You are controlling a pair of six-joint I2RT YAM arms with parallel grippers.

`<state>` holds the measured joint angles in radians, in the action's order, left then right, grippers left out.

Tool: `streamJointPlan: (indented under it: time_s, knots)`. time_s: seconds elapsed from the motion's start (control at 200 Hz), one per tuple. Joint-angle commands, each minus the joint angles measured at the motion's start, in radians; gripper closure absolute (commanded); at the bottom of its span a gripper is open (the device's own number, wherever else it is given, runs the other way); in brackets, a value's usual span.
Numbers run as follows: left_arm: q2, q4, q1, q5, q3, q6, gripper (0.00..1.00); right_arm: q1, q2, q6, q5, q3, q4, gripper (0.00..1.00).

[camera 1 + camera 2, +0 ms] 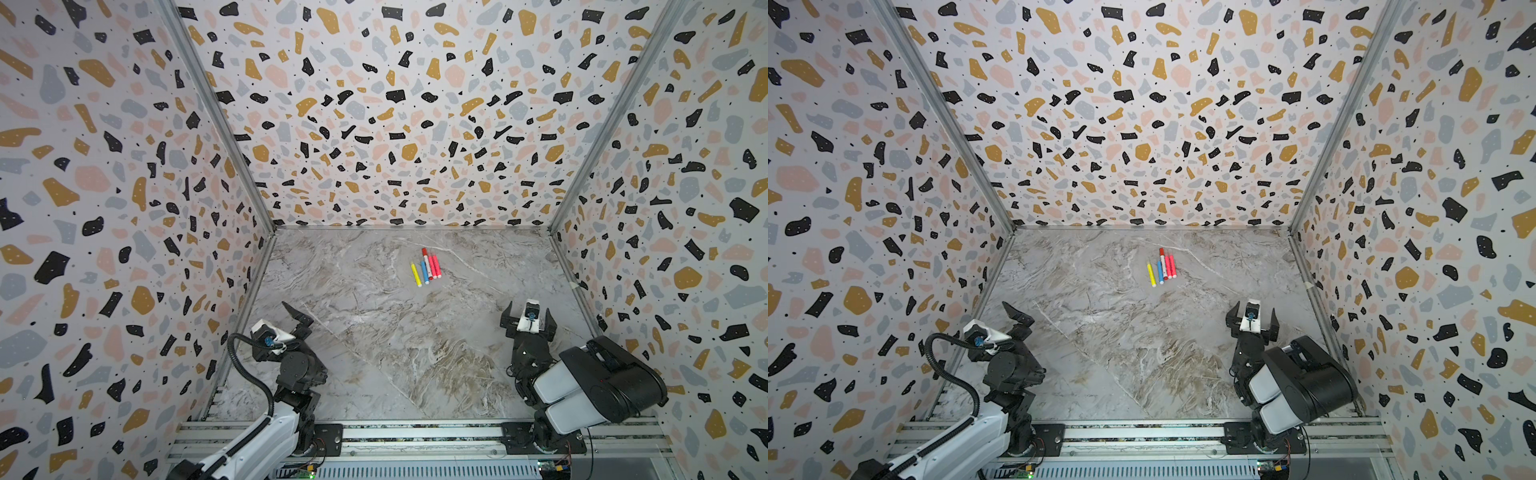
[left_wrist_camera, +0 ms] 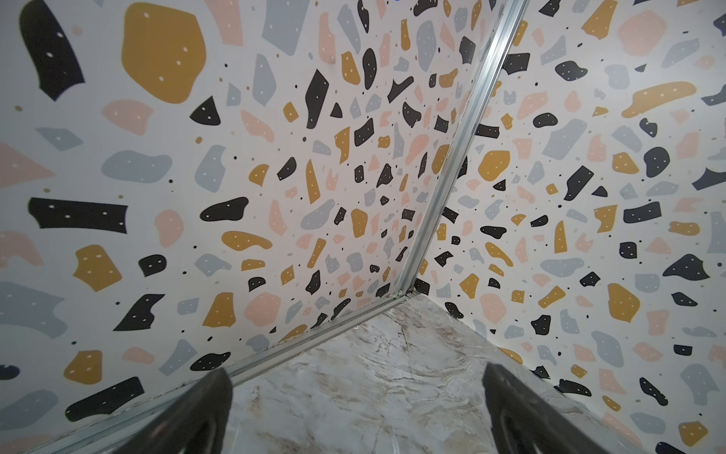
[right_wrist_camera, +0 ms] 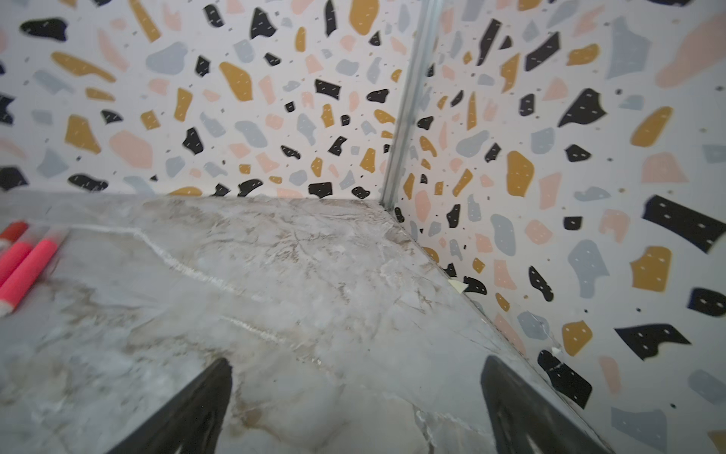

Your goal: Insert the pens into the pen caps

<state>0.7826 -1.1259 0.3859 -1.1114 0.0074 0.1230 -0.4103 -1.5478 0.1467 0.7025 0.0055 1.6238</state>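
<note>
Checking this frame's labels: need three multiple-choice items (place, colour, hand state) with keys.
1. Where on the table do the pens lie? A) far half, near the middle B) near edge C) far left corner
2. Colour of the pen at the row's left end in both top views? A) blue B) yellow C) green
3. State of the left hand and right hand? A) both shut B) one shut C) both open, empty

Key: 1A, the row lies beyond mid-table; 2B, the yellow pen ends it; 3C, each wrist view shows a wide, empty gap.
</note>
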Motion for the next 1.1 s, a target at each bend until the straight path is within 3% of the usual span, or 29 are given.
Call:
streamJointPlan:
  time_s: [0.0,0.155,0.285,0.426,0.521,0.581,0.631,0.686,0.746,0.906,0.996,1.091]
  knots:
    - [0.095,-0.173,-0.014,0.07,-0.177,0.004,0.0,-0.018,-0.033,0.107,-0.006,0.007,0.252,0.01]
    - [0.316,-0.361,-0.022,0.194,-0.143,-0.101,0.0,-0.015,-0.013,0.088,-0.015,0.01,0.208,0.01]
    - [0.504,-0.46,-0.025,0.196,-0.086,-0.128,0.01,-0.015,-0.012,0.09,-0.015,0.007,0.212,0.01]
    - [0.485,-0.206,-0.024,0.301,0.023,-0.143,0.01,-0.026,-0.022,0.102,-0.018,-0.01,0.254,0.01]
    - [0.499,-0.251,-0.025,0.294,0.008,-0.146,0.0,-0.006,-0.023,0.098,-0.039,0.011,0.227,0.01]
    - [0.494,-0.23,-0.025,0.301,0.015,-0.144,0.0,0.036,0.021,0.056,-0.092,0.041,0.11,0.01]
    - [0.498,-0.231,-0.026,0.3,0.017,-0.146,0.0,0.098,0.092,-0.025,-0.175,0.096,-0.118,0.01]
    - [0.498,-0.239,-0.025,0.298,0.013,-0.146,0.01,0.205,0.131,-0.124,-0.329,0.184,-0.392,0.01]
    - [0.495,-0.248,-0.025,0.298,0.006,-0.143,0.0,0.306,0.082,-0.186,-0.487,0.227,-0.452,0.01]
    - [0.5,-0.422,-0.025,0.371,-0.092,-0.166,0.0,0.219,0.055,-0.105,-0.387,0.09,-0.134,0.01]
    - [0.606,-0.591,-0.025,0.471,-0.135,-0.212,0.01,0.211,0.06,-0.1,-0.387,0.085,-0.136,0.01]
    - [0.695,-0.673,-0.025,0.431,-0.106,-0.223,0.01,0.211,0.056,-0.102,-0.383,0.093,-0.141,0.01]
